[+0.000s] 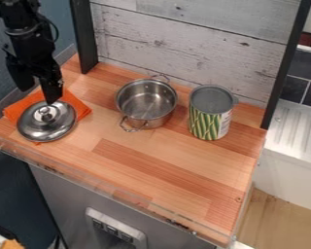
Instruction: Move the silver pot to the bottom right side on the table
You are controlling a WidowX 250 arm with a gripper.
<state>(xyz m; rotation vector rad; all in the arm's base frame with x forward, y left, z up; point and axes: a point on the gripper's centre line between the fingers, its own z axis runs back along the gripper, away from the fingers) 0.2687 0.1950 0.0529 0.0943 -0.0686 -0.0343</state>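
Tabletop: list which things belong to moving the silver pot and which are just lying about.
For the job:
- silver pot
- black gripper
- wooden tabletop, its bottom right side the goal

Just lying about:
- metal lid
- orange cloth
- green-patterned can

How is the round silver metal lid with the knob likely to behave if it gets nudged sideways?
The round silver metal lid looks rigid, so it probably won't bend. Its smooth, shiny surface suggests it could slide easily. It lies partly on the orange cloth, which might bunch up or drag along with it.
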